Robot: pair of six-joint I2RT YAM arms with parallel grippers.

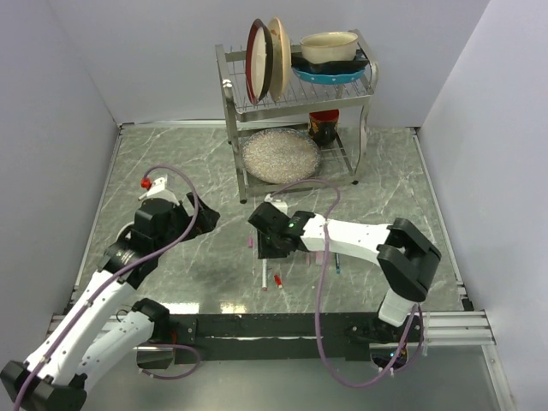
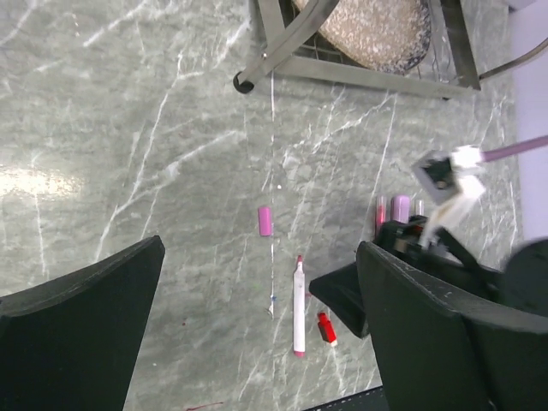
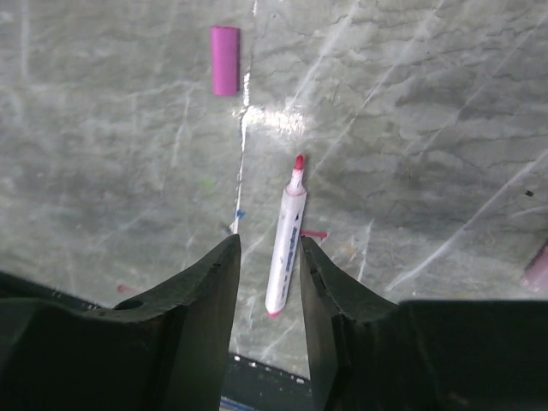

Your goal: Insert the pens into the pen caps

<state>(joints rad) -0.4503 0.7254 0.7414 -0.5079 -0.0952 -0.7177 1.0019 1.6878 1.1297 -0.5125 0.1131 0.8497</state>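
Note:
A white-barrelled pen (image 3: 285, 248) with a red tip lies uncapped on the table. It also shows in the left wrist view (image 2: 298, 304) and the top view (image 1: 265, 277). My right gripper (image 3: 270, 244) is closing and hovers just above it, one jaw on each side of the barrel. A red pen cap (image 2: 325, 328) lies right beside the pen. A magenta cap (image 3: 224, 60) lies a little farther off. Other pink pens (image 2: 390, 208) lie behind the right gripper. My left gripper (image 2: 257, 257) is open and empty, above the table to the left (image 1: 205, 218).
A metal dish rack (image 1: 235, 111) stands at the back with plates, a bowl and a glass dish (image 1: 281, 154); its foot (image 2: 242, 83) is close. Another pink pen (image 3: 538, 270) lies at the right. The dark front rail (image 1: 257, 325) runs just below the pens.

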